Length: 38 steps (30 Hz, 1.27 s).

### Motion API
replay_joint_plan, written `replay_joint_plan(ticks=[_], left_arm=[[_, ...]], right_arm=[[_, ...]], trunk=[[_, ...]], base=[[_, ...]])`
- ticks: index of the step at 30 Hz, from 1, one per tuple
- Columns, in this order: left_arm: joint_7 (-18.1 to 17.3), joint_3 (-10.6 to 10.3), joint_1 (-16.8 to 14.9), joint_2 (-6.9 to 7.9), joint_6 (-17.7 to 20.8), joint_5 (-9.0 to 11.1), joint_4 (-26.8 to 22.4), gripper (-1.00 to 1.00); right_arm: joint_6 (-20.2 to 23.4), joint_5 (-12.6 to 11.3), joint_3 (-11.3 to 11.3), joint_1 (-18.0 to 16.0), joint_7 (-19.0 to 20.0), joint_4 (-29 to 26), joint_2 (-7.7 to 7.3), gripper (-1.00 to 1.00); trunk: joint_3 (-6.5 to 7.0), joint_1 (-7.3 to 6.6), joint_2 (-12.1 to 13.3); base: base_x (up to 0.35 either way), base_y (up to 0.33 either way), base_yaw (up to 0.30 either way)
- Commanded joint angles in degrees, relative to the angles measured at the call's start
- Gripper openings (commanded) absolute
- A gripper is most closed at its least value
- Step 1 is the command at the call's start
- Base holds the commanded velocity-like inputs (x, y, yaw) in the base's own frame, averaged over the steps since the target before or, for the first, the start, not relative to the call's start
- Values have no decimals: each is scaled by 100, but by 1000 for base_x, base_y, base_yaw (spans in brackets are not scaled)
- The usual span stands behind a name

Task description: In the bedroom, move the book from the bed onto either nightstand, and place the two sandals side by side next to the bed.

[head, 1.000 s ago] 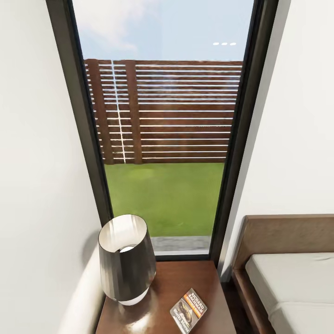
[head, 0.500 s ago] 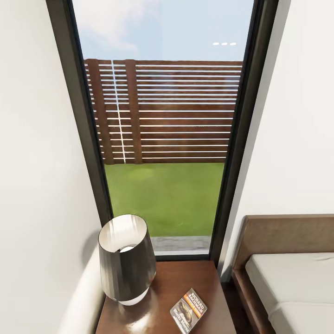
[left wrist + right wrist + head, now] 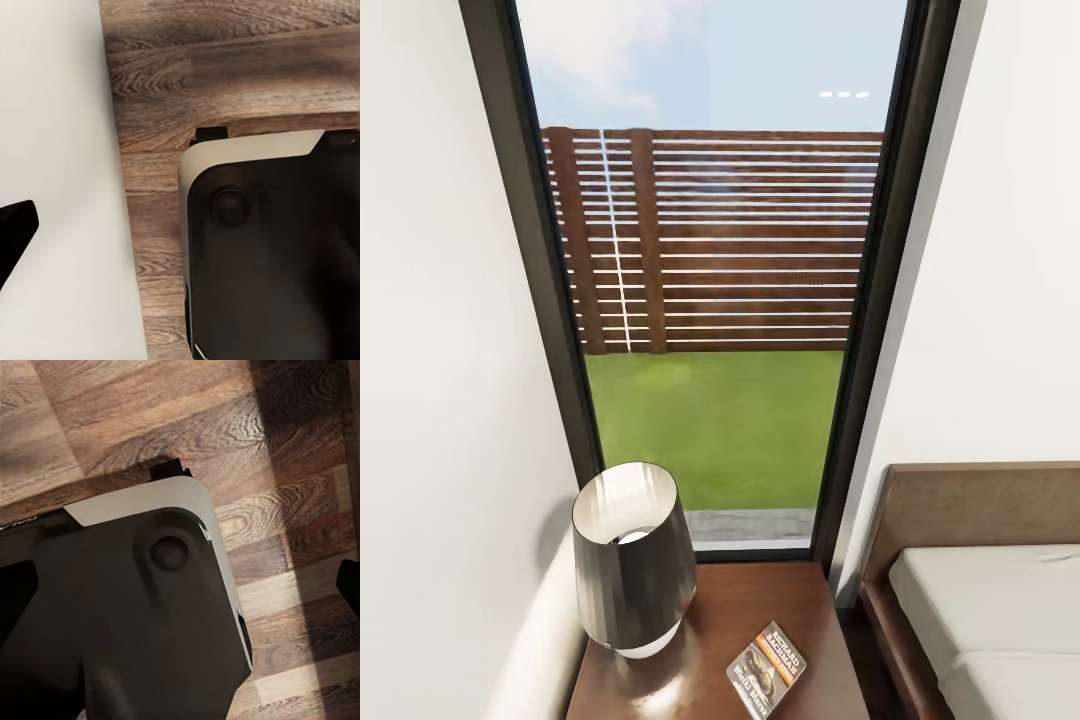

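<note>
The book (image 3: 766, 669) is seen lying flat on the glossy top of the nightstand (image 3: 800, 600), toward its front right part, with the orange band and white lettering facing up. A dark lamp (image 3: 632, 556) with a pale base is stood on the same top, to the left of the book and apart from it. The bed (image 3: 980, 600) is placed just right of the nightstand, beneath a white wall. A tall dark-framed window (image 3: 710, 300) is set behind. In the wrist views, the robot's dark base (image 3: 270, 262) is shown over the wood-plank floor (image 3: 247, 442); how far either gripper is spread cannot be told
</note>
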Motion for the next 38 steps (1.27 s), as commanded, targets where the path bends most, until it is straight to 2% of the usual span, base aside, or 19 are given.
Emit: replay_joint_plan(ticks=[1,38], left_arm=[[26,-49,-2,-1,-10,40,-7,100],[26,-49,-2,-2,-10,40,-9,100]], right_arm=[[17,-45,49,-6,-10,4,1,100],[17,-45,49,-6,-8,4,1,100]], trunk=[[-7,0,-5],[-7,0,-5]], base=[[0,0,0],[0,0,0]])
